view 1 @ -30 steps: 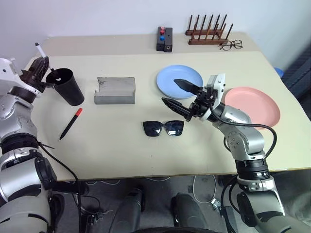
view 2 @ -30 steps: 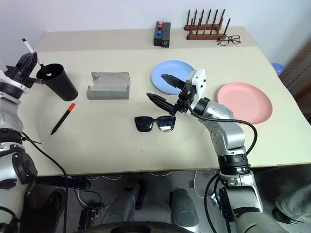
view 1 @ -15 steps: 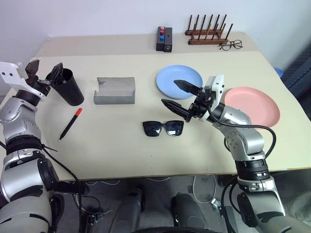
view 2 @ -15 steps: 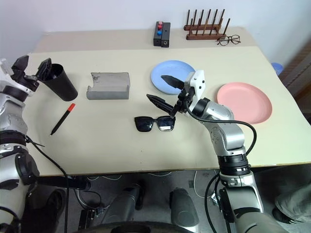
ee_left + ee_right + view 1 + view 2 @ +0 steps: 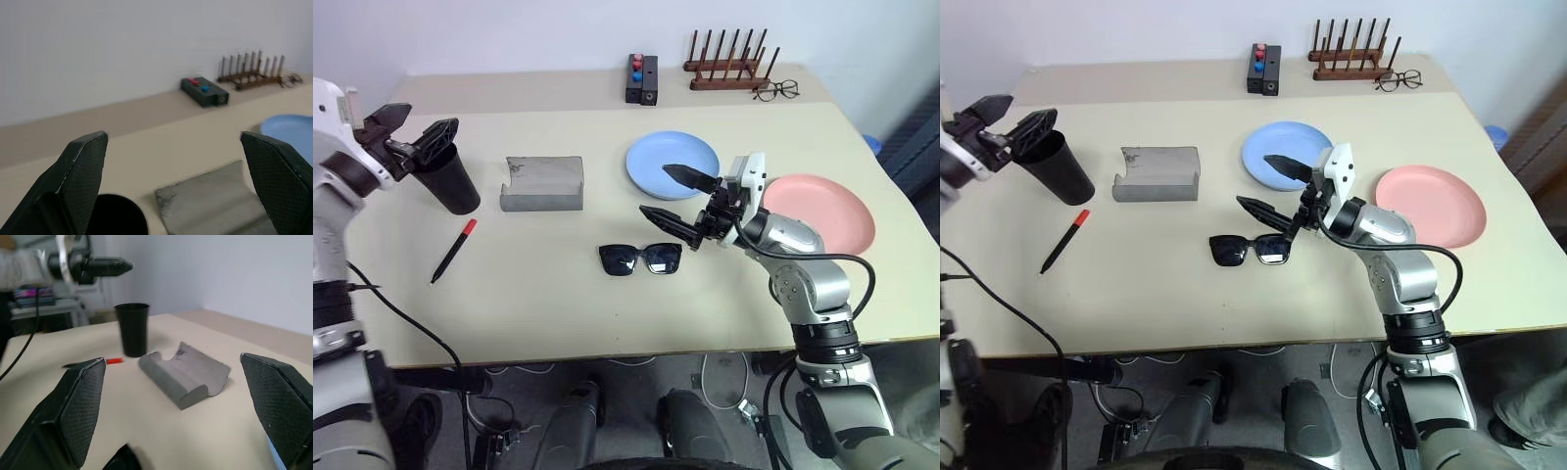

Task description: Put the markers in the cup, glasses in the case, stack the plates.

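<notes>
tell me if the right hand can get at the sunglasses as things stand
Probably yes. The right hand hangs open just above and behind the sunglasses, which lie flat on bare table with nothing over them or between the two.

No readable text anywhere here, no labels, brands, numbers or signs. The small black box with red and blue buttons [image 5: 643, 79] at the back of the bench has nothing legible printed on it, and the tall matte black plastic cup [image 5: 449, 179] and the grey felt-like case [image 5: 542, 183] are plain too.
</notes>
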You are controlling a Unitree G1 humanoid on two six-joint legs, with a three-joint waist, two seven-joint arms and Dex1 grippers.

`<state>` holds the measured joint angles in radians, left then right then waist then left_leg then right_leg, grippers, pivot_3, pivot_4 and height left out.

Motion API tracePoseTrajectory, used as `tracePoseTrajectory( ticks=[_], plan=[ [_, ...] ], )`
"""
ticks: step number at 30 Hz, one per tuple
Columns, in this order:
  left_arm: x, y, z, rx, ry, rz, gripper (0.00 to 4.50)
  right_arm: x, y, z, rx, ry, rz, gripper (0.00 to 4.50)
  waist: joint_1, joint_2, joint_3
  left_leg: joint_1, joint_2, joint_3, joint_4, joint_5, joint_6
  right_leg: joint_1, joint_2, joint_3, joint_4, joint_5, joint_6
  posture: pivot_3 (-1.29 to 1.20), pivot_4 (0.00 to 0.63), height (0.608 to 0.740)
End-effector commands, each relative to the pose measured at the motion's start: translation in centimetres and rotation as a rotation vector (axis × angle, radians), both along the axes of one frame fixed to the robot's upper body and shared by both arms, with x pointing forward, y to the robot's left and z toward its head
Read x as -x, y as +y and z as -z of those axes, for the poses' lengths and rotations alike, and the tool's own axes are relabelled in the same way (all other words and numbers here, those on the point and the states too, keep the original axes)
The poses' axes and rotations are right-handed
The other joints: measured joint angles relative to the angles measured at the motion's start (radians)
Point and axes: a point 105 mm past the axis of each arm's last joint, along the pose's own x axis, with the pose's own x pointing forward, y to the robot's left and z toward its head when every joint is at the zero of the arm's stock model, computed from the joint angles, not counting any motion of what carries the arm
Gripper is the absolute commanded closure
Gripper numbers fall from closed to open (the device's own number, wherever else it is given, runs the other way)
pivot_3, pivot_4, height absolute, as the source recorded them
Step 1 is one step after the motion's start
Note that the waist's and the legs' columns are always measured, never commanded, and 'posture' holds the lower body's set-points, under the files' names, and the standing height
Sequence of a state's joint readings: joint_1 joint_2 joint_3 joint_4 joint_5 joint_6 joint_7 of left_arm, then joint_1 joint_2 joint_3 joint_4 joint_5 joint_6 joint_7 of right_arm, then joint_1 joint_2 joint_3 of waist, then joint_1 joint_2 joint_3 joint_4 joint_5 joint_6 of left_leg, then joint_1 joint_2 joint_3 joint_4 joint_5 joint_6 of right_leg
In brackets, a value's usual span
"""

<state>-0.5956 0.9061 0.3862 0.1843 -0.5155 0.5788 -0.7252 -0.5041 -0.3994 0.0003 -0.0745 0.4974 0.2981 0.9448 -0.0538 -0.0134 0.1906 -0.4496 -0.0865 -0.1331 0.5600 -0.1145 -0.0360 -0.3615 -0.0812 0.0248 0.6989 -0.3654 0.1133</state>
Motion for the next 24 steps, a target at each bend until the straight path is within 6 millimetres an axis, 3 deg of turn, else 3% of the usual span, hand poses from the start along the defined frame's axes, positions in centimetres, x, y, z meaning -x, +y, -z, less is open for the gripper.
tracePoseTrajectory(
  ticks=[1, 6, 12, 18, 24],
  plan=[
    [1.9, 0.3, 0.5, -0.029, 0.142, -0.042, 0.04, 1.7, 0.0, -0.6, 0.037, -0.032, -0.110, 0.00, -0.001, 0.000, 0.000, 0.000, 0.000, 0.000, 0.000, 0.000, 0.000, 0.000, 0.000, 0.000, 0.000, 0.000, 0.000, 0.00, 0.150, 0.737],
    [3.2, 1.5, 2.7, -0.034, 0.283, -0.180, 0.04, 2.2, 0.2, -0.3, 0.055, -0.024, -0.154, 0.00, 0.009, 0.000, 0.000, 0.003, 0.001, 0.000, 0.000, 0.000, 0.000, 0.001, -0.001, 0.000, 0.000, 0.000, -0.001, 0.00, 0.150, 0.737],
    [3.6, 2.9, 7.0, 0.023, 0.530, -0.277, 0.04, 2.2, 0.9, 0.3, 0.045, -0.001, -0.159, 0.00, 0.012, 0.000, 0.000, 0.004, 0.001, 0.000, 0.000, 0.000, -0.001, 0.000, -0.002, 0.000, -0.001, 0.000, -0.001, 0.00, 0.150, 0.737],
    [2.0, 3.6, 8.3, 0.036, 0.633, -0.279, 0.04, 2.1, 1.1, 0.6, 0.046, 0.007, -0.146, 0.00, 0.020, -0.001, 0.000, 0.004, 0.001, -0.001, 0.000, -0.001, -0.001, 0.000, -0.002, 0.000, -0.002, 0.000, 0.000, 0.00, 0.150, 0.737],
    [0.3, 3.4, 11.2, -0.084, 0.699, -0.220, 0.04, 2.0, 1.3, 0.7, 0.035, 0.007, -0.120, 0.00, 0.015, -0.001, 0.000, 0.003, 0.000, 0.000, -0.001, -0.001, -0.001, -0.001, -0.002, 0.000, -0.002, 0.000, -0.001, 0.00, 0.150, 0.737]
  ],
)
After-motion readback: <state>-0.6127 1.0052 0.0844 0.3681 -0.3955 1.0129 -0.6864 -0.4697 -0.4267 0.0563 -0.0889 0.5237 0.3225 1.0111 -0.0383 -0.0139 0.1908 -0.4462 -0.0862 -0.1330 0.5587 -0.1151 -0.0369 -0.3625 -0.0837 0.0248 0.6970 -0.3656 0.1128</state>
